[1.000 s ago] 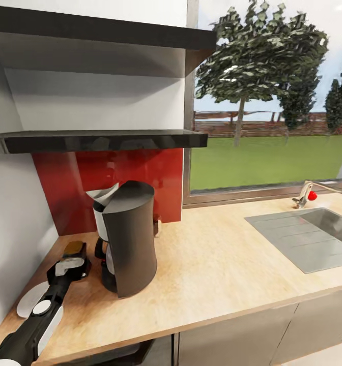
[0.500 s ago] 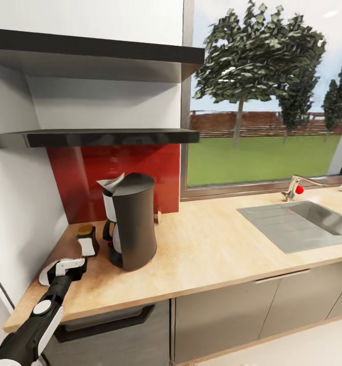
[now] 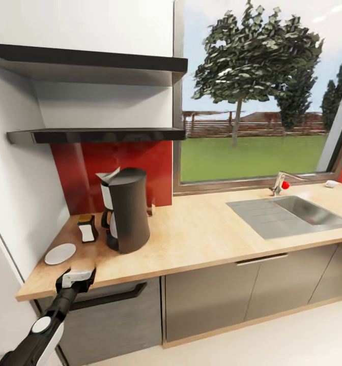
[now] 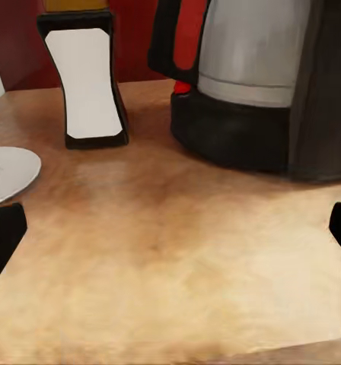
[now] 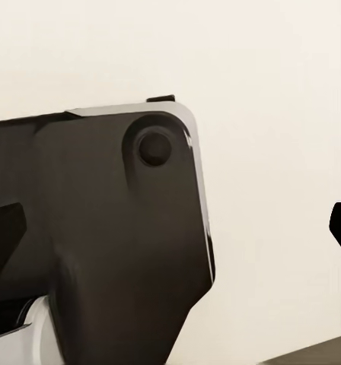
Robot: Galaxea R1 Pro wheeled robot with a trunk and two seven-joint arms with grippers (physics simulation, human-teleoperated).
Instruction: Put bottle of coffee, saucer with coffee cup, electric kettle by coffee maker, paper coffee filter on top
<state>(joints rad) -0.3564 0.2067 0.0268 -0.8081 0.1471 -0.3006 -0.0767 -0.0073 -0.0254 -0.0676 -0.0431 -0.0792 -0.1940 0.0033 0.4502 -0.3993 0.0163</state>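
Note:
The dark-grey coffee maker stands at the left end of the light-wood countertop, with the white paper coffee filter on its top. The bottle of coffee stands upright just left of it, and the white saucer lies bare nearer the front corner. My left gripper hovers open at the counter's front edge. In the left wrist view it faces the bottle, coffee maker and saucer. My right gripper is open, holding nothing. The coffee cup and electric kettle are out of view.
The black kitchen shelf hangs above the coffee maker, with a second board higher up. A steel sink and faucet sit at the counter's right under the window. Dark-grey cabinet fronts run below. A white wall closes off the left.
The whole view has pulled back and shifted. My left gripper let go of the bottle, which now stands free beside the coffee maker. The gripper drew back over the saucer to the counter's front edge.

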